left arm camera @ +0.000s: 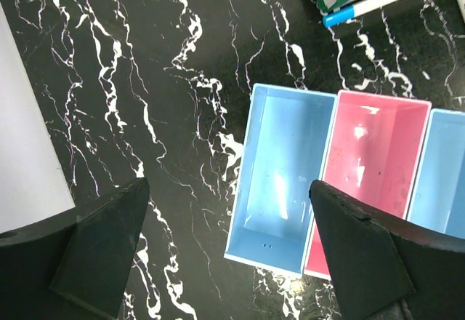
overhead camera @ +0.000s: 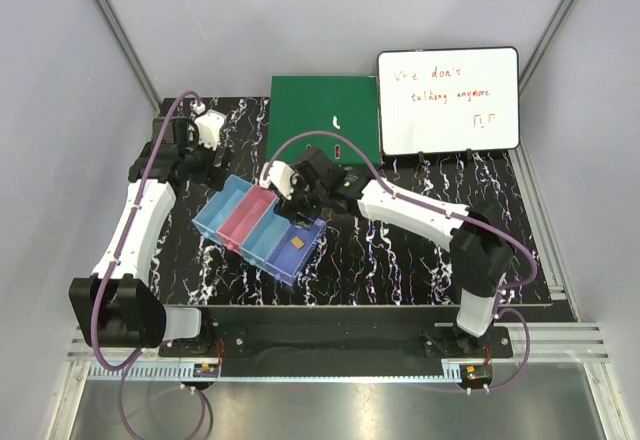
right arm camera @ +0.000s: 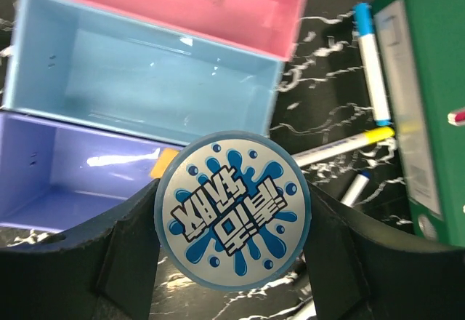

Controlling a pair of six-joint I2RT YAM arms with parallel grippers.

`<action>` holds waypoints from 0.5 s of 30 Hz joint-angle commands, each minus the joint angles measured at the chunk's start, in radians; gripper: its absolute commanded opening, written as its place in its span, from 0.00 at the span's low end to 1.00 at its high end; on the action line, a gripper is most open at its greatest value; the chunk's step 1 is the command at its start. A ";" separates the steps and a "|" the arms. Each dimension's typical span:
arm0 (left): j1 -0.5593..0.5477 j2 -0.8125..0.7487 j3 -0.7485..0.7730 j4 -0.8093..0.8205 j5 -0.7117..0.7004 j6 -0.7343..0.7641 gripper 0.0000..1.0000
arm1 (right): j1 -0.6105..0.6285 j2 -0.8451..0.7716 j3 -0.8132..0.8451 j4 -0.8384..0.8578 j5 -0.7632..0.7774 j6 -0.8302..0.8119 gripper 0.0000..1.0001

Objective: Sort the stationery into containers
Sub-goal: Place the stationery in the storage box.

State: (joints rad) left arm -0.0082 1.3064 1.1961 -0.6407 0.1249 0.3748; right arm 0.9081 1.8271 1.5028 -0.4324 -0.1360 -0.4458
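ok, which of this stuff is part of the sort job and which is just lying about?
Job:
round blue-and-white tin, held by the right gripper
blue-capped marker
yellow-capped marker
row of four bins

Lying about:
green binder
whiteboard with red writing

Seen from my remote station: the black, white-veined bench (overhead camera: 400,260) carries a joined row of four bins (overhead camera: 248,220), light blue, pink, light blue and purple-blue, set aslant left of centre. A green binder (overhead camera: 310,110) lies flat at the far edge. A whiteboard (overhead camera: 447,100) with red writing sits beside it, toward the far right corner. A blue-capped marker (right arm camera: 370,58) and a yellow-capped marker (right arm camera: 341,145) lie between binder and bins.
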 commanded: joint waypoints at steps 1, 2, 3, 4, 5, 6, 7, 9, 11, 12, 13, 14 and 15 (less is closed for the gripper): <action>0.005 -0.025 -0.007 0.015 -0.021 0.027 0.99 | 0.064 -0.084 -0.038 0.080 -0.021 -0.021 0.10; 0.005 -0.025 -0.007 0.015 -0.022 0.029 0.99 | 0.086 -0.089 -0.050 0.093 -0.020 -0.021 0.09; 0.005 -0.027 -0.007 0.013 -0.025 0.030 0.99 | 0.095 -0.092 -0.071 0.104 -0.020 -0.021 0.09; 0.005 -0.029 -0.006 0.015 -0.024 0.032 0.99 | 0.107 -0.095 -0.082 0.109 -0.016 -0.022 0.09; 0.005 -0.029 -0.007 0.010 -0.024 0.033 0.99 | 0.118 -0.095 -0.101 0.125 -0.010 -0.027 0.09; 0.005 -0.029 -0.006 0.012 -0.025 0.035 0.99 | 0.136 -0.097 -0.107 0.132 -0.005 -0.036 0.09; 0.005 -0.029 -0.004 0.012 -0.025 0.035 0.99 | 0.144 -0.097 -0.111 0.136 -0.004 -0.039 0.09; 0.005 -0.029 -0.003 0.009 -0.025 0.036 0.99 | 0.164 -0.098 -0.124 0.147 -0.002 -0.048 0.09; 0.005 -0.029 0.005 0.006 -0.028 0.038 0.99 | 0.175 -0.100 -0.137 0.155 0.000 -0.048 0.08; 0.005 -0.029 0.008 0.006 -0.027 0.039 0.99 | 0.184 -0.103 -0.144 0.161 -0.002 -0.053 0.08; 0.005 -0.029 0.013 0.004 -0.030 0.039 0.99 | 0.192 -0.103 -0.151 0.173 -0.002 -0.053 0.08; 0.005 -0.029 0.013 0.004 -0.028 0.039 0.99 | 0.195 -0.104 -0.162 0.178 -0.002 -0.054 0.08; 0.005 -0.029 0.017 0.000 -0.030 0.036 0.99 | 0.201 -0.104 -0.167 0.185 -0.002 -0.057 0.08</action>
State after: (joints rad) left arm -0.0082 1.3060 1.1885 -0.6575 0.1051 0.3969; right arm 1.0882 1.7901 1.3479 -0.3496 -0.1352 -0.4797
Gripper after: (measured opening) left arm 0.987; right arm 0.729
